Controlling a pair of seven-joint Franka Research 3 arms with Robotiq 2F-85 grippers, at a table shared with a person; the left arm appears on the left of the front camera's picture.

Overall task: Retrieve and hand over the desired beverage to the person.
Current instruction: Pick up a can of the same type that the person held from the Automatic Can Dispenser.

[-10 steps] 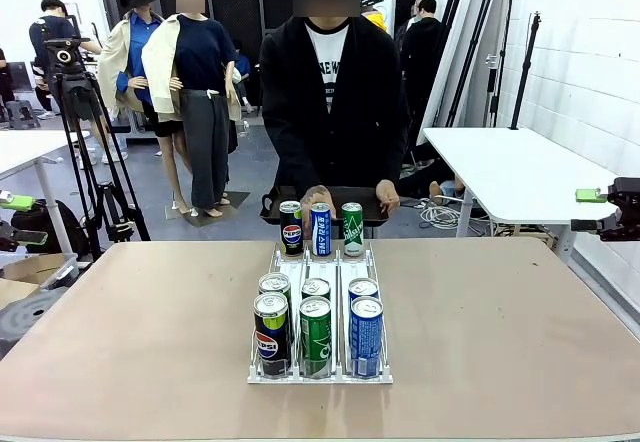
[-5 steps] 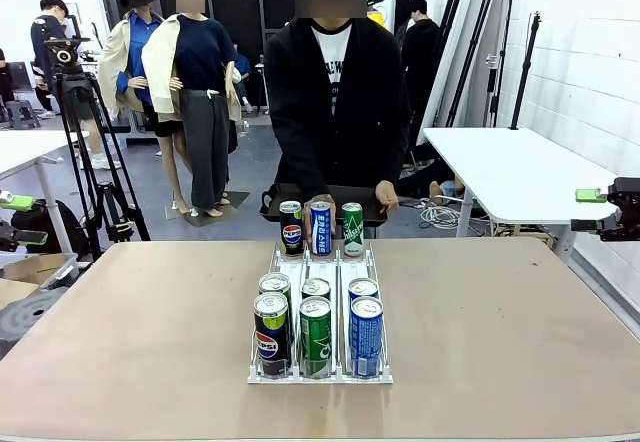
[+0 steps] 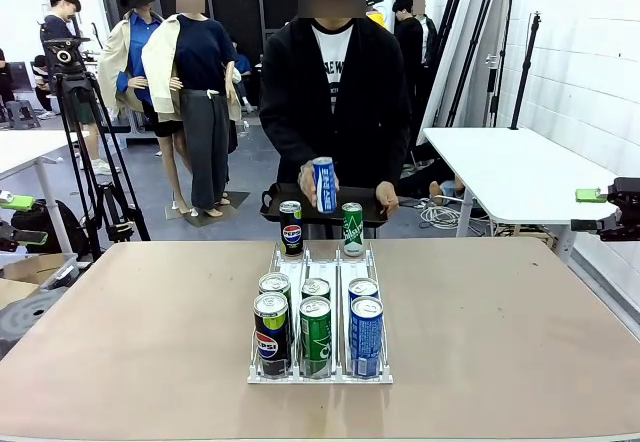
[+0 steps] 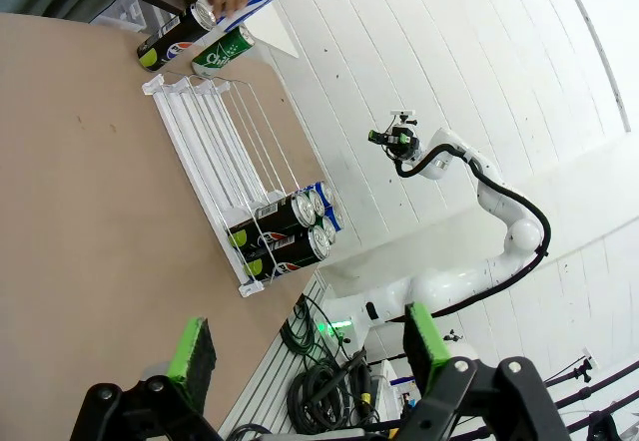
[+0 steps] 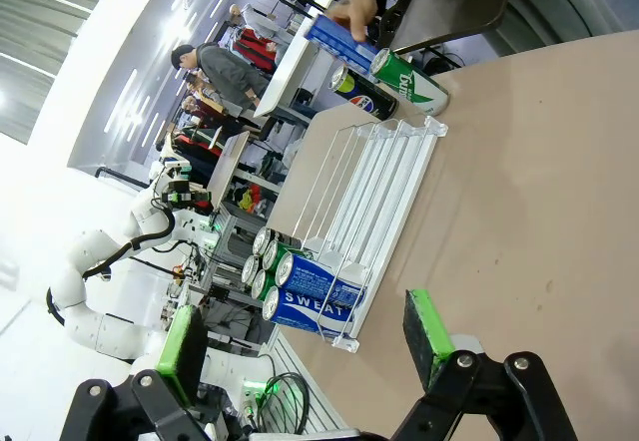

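Handover is not done yet — the left gripper (image 4: pixel 305 349) and right gripper (image 5: pixel 305 341) hang wide open and hold nothing, well apart from the rack (image 3: pixel 320 255) with its 6 cans (image 3: pixel 315 334). The person's (image 3: pixel 330 92) hand (image 3: pixel 309 186) grips a blue can (image 3: pixel 325 184) above the tray (image 3: pixel 276 203).

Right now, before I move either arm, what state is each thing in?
Left fingers: open, empty.
Right fingers: open, empty.
Blue can: held up in the person's hand, off the table.
Pepsi can: upright by the far end of the rack.
Green can: upright by the same end.
Six front cans: upright in the rack.
Black tray: held by the person.
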